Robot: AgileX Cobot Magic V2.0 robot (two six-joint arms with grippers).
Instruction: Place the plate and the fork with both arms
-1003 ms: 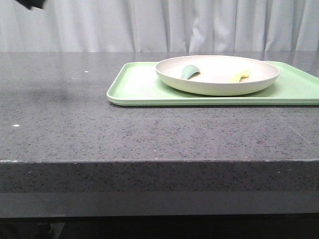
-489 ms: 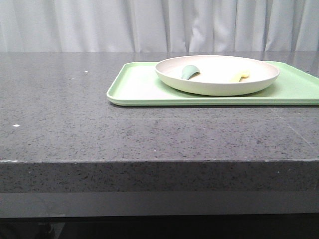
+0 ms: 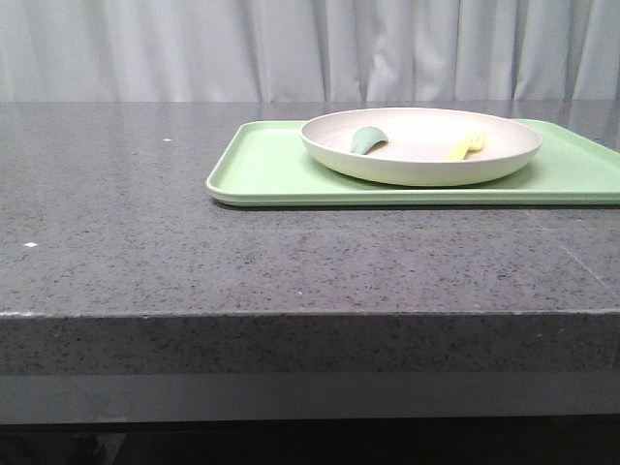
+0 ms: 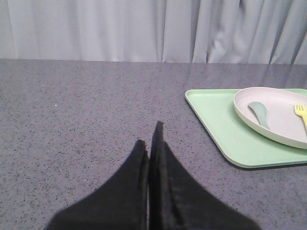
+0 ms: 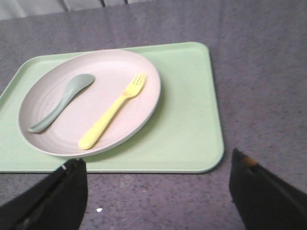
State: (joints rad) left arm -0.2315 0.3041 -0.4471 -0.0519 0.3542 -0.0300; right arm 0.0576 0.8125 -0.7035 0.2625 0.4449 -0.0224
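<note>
- The plate (image 3: 421,145) sits on a light green tray (image 3: 262,170), which lies on the far right part of the dark speckled stone table (image 3: 145,242).
- In the right wrist view the plate (image 5: 91,100) covers much of the tray (image 5: 192,110), leaving a broad bare strip of tray on the side nearest the fork's tines.
- The fork (image 5: 112,111) lies flat inside the plate, pale yellow, its tines pointing toward the plate's rim and its handle running back across the middle.
- A small teal-green spoon (image 5: 60,103) lies in the same plate beside the fork, apart from it, roughly parallel.
- From the front, the fork (image 3: 465,147) shows only as a low yellow sliver over the plate's rim, with the spoon (image 3: 368,139) to its left.
- The left gripper (image 4: 150,136) hangs over bare table, well away from the tray (image 4: 220,129); its two dark fingers are pressed together with nothing between them.
- The right gripper (image 5: 158,187) hovers over the table just beside the tray's edge, its fingers (image 5: 259,191) spread wide apart and holding nothing.
- A pale curtain (image 3: 310,48) hangs behind the table.
- Neither gripper touches the plate, the fork or the tray.
</note>
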